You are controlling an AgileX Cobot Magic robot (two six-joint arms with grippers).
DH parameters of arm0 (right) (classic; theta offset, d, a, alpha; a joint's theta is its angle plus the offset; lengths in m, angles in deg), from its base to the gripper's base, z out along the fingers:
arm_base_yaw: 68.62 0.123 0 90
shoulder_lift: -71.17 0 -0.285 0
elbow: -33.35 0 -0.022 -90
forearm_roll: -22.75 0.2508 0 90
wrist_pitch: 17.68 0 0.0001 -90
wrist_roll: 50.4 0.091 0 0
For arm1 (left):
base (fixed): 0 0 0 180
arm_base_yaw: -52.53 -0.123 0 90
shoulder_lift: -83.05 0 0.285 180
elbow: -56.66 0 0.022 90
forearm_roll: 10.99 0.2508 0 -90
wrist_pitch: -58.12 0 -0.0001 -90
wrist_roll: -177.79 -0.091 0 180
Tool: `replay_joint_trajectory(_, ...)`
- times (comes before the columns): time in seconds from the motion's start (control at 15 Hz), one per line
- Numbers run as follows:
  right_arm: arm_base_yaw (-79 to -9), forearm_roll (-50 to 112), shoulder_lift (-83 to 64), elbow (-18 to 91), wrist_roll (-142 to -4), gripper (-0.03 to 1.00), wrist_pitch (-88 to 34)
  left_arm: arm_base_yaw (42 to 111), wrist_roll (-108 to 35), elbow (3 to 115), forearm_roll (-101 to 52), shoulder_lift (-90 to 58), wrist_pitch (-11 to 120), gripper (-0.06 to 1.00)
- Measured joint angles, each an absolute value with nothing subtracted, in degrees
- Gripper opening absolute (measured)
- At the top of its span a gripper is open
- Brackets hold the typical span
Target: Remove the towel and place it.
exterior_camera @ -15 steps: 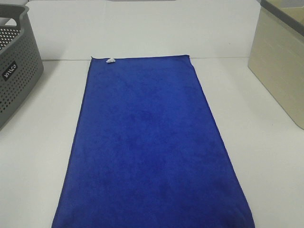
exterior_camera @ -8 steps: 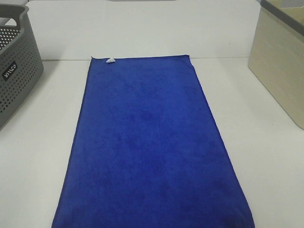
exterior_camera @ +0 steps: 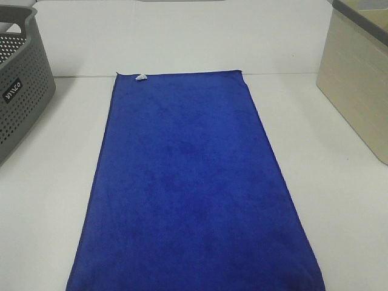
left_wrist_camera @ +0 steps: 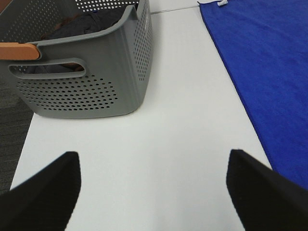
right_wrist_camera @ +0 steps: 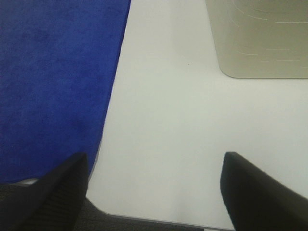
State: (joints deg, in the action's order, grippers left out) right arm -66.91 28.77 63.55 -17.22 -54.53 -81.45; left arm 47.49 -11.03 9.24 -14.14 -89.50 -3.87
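The royal-blue towel (exterior_camera: 191, 182) lies flat and spread out lengthwise down the middle of the white table, with a small white tag (exterior_camera: 140, 77) at its far left corner. It also shows in the left wrist view (left_wrist_camera: 269, 67) and in the right wrist view (right_wrist_camera: 53, 82). Neither gripper shows in the exterior high view. My left gripper (left_wrist_camera: 154, 192) is open and empty over bare table between the grey basket and the towel's left edge. My right gripper (right_wrist_camera: 154, 192) is open and empty near the table's front edge, beside the towel's right edge.
A grey perforated basket (exterior_camera: 18, 91) with dark cloth inside (left_wrist_camera: 82, 24) stands at the left. A beige box (exterior_camera: 357, 85) stands at the right and also shows in the right wrist view (right_wrist_camera: 260, 38). White table (exterior_camera: 54, 182) lies on both sides of the towel.
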Motion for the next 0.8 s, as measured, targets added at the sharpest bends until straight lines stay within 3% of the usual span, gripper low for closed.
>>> replay_joint_trajectory(0.8,-66.91,28.77,63.55,-17.22,-54.53,0.75,-81.45,47.49,-11.03,9.24,-14.14,-89.50,-3.81,0.78)
